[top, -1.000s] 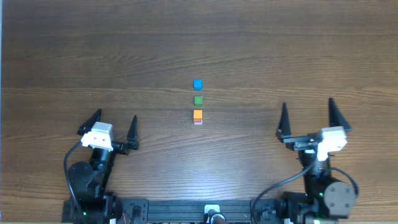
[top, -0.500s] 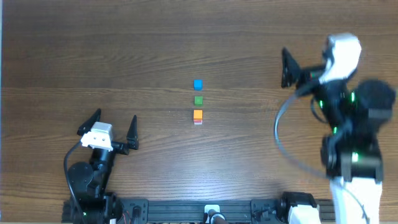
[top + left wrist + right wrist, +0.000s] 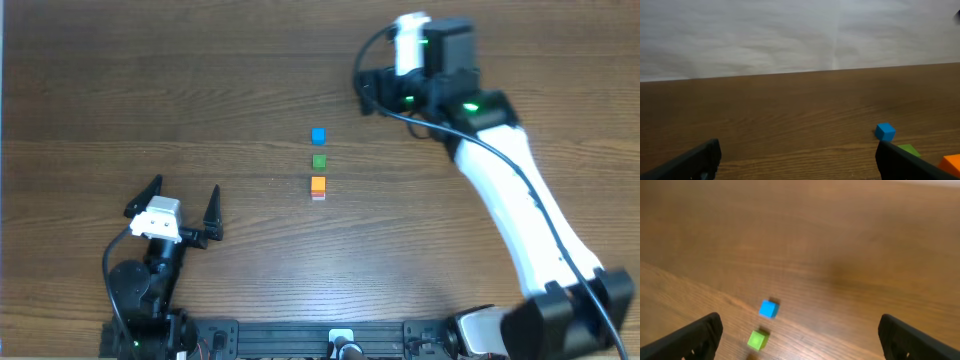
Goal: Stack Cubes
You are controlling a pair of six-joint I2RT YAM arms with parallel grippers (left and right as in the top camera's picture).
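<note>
Three small cubes lie in a line at the table's middle: a blue cube (image 3: pixel 318 136) farthest from the bases, a green cube (image 3: pixel 319 161), then an orange cube (image 3: pixel 318 185) with a pale pink edge showing at its near side. My left gripper (image 3: pixel 183 205) stands open near its base, left of the cubes; its wrist view has the blue cube (image 3: pixel 885 132), green cube (image 3: pixel 909 149) and orange cube (image 3: pixel 951 163) off to one side. My right gripper (image 3: pixel 367 90) is open and lifted high, with the blue cube (image 3: pixel 768 309) and green cube (image 3: pixel 757 340) far below it.
The right arm (image 3: pixel 520 210) stretches diagonally over the table's right half. The brown wooden table (image 3: pixel 150 90) is bare around the cubes. A pale wall (image 3: pixel 790 35) rises behind the table's far edge.
The right arm has risen from its rest near the base and swung up and left, ending high beyond the cubes. The left arm and the cubes have not moved.
</note>
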